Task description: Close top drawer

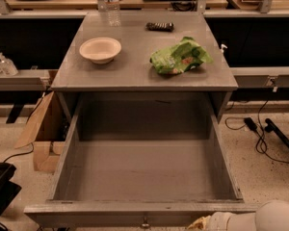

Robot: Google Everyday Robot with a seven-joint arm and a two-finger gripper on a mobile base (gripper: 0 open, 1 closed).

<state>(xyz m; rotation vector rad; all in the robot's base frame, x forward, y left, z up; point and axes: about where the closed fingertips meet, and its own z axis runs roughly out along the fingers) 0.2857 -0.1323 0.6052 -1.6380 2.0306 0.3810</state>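
Wide gray wooden top drawer [144, 177] stands fully open beneath the gray worktop [135, 69], the end effector [209, 221], grip impossible to tell, low at its front panel's right, where a square, centred push would serve best.

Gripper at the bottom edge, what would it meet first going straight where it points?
The gripper, bottom right, seems aimed left along the top drawer front; likely its knob comes first, though depth is unclear.

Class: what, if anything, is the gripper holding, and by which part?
Cannot be told: the gripper sits low at the front of the top drawer, right of its knob.
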